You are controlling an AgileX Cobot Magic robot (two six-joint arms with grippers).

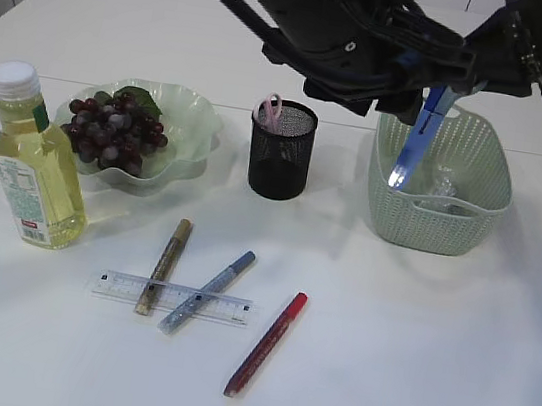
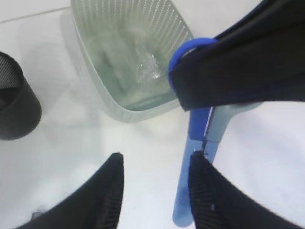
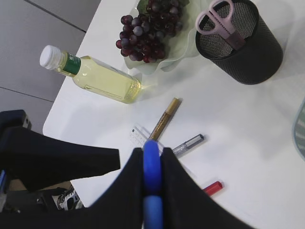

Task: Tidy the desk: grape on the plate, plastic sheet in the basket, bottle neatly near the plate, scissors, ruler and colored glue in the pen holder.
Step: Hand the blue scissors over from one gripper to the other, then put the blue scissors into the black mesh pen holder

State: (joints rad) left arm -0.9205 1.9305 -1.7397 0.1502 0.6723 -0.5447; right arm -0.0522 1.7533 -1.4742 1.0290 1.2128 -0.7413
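Observation:
My right gripper (image 3: 151, 151) is shut on the blue loop handle of a pair of blue scissors (image 1: 416, 143), which hang blade-down over the near left rim of the green basket (image 1: 469, 231). My left gripper (image 2: 156, 154) is open. The blue blade (image 2: 183, 191) runs just inside its right finger (image 2: 209, 195), unclamped. Pink scissors (image 1: 270, 110) stand in the black mesh pen holder (image 1: 279, 159). Crumpled clear plastic sheet (image 2: 147, 67) lies in the basket. Grapes (image 1: 115, 129) rest on the green plate (image 1: 196, 122). The bottle (image 1: 38, 170) of yellow liquid stands left of the plate.
On the table in front lie a clear ruler (image 1: 226, 308), a gold glue pen (image 1: 163, 265) and a silver-blue glue pen (image 1: 206, 292) crossing it, and a red glue pen (image 1: 266, 344) to their right. Both arms crowd the space above the basket and pen holder.

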